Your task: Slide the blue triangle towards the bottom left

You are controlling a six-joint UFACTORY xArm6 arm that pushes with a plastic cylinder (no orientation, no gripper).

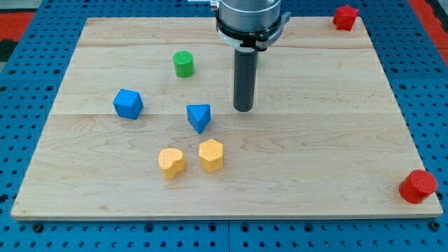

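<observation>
blue triangle (199,117), green cylinder (183,64), pale wood board (336,140)

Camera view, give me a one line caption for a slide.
My tip rests just right of the blue triangle, with the yellow blocks below it on the wooden board.

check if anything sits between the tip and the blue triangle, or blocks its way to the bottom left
Nothing lies between my tip and the blue triangle. Toward the view's bottom left, the yellow heart sits just beside the path and may get clipped.
</observation>
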